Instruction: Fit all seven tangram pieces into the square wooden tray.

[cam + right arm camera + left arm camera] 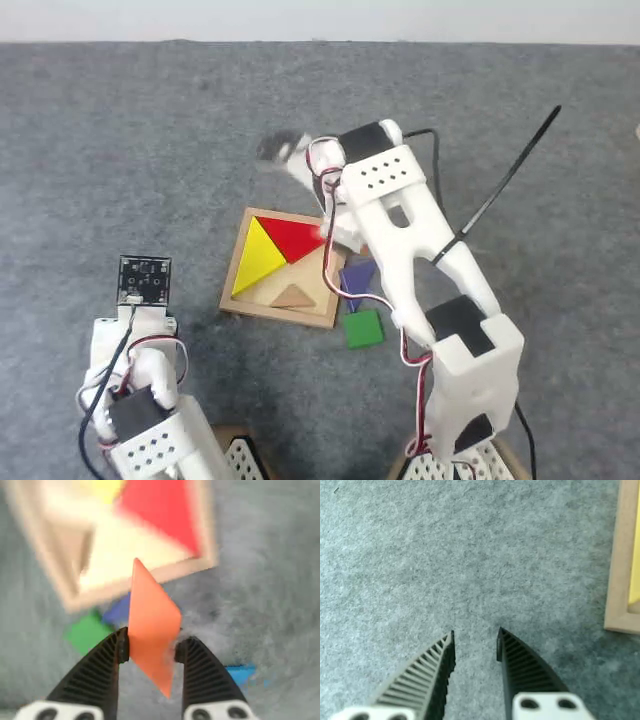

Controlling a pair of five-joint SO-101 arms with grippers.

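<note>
The square wooden tray [236, 283] lies mid-table and holds a yellow triangle [257, 258], a red triangle [292, 238] and a small brown triangle [293, 297]. My right gripper [151, 647] is shut on an orange parallelogram [152, 625], held on edge just off the tray's right side [70, 597]. A purple piece [357, 275] and a green square [363, 328] lie on the mat beside the tray. Near the gripper lies a blue piece [241, 673]. My left gripper [475, 640] stands open over bare mat, left of the tray's corner [619, 580].
Grey felt mat [120, 150] covers the table. The right arm [420, 250] stretches over the pieces to the right of the tray. The left arm [140, 340] stays at the near left. Open mat lies to the left of and beyond the tray.
</note>
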